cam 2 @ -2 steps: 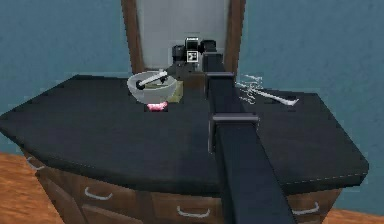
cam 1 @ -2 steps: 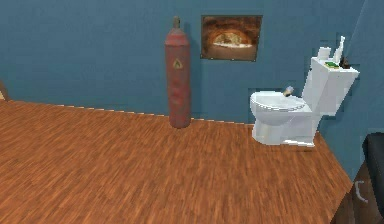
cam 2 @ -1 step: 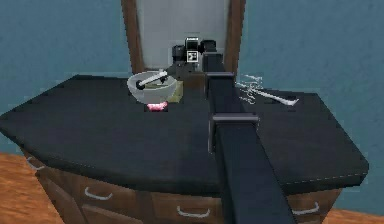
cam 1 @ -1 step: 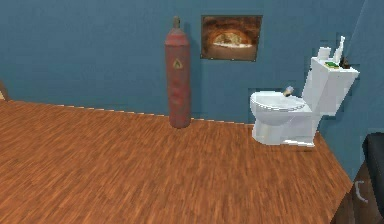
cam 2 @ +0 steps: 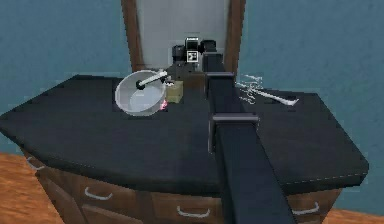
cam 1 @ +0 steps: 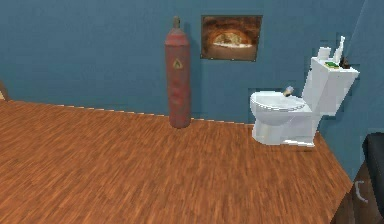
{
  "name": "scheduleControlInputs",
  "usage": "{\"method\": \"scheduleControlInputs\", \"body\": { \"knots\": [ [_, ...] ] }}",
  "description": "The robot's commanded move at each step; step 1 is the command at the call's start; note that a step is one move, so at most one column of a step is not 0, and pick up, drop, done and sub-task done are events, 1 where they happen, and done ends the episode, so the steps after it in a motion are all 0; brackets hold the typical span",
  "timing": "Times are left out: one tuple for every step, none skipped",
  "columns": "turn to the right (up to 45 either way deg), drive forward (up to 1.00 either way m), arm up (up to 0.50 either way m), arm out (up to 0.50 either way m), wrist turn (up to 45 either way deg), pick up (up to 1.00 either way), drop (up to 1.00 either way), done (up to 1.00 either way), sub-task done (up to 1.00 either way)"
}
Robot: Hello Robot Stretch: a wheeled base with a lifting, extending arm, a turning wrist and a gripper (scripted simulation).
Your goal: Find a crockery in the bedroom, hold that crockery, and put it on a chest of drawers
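While the arm (cam 2: 245, 160) reaches across the dark top of the chest of drawers (cam 2: 90, 125), the gripper (cam 2: 165, 75) stands at its far end, in front of a mirror (cam 2: 160, 25). A pale, see-through bowl (cam 2: 140, 95) shows just left of it, over the top's middle part. The bowl is tilted, and a small brown box (cam 2: 173, 98) is just beside it. Because the bowl has the surface behind it, I cannot tell whether the gripper holds it or whether it already rests there, and the pictures do not show the state of the fingers either. I judge that the task is near its last step, and the risks come from this tilt. If the bowl is let go while it leans, it may rock, roll on its rim or push against the box. If the bowl is not yet free of the fingers, a withdrawing arm could drag it along the top. A wire utensil (cam 2: 256, 92) lies close to the arm on its other side, so a sideways move or a turn of the base could sweep it off the edge.
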Motion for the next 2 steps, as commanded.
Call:
{"method": "scheduleControlInputs", "body": {
  "knots": [
    [0.0,0.0,0.0,-0.1,0.0,0.0,0.0,0.0,0.0],
    [0.0,0.0,0.0,0.0,0.0,0.0,0.0,1.0,0.0]
  ]
}}
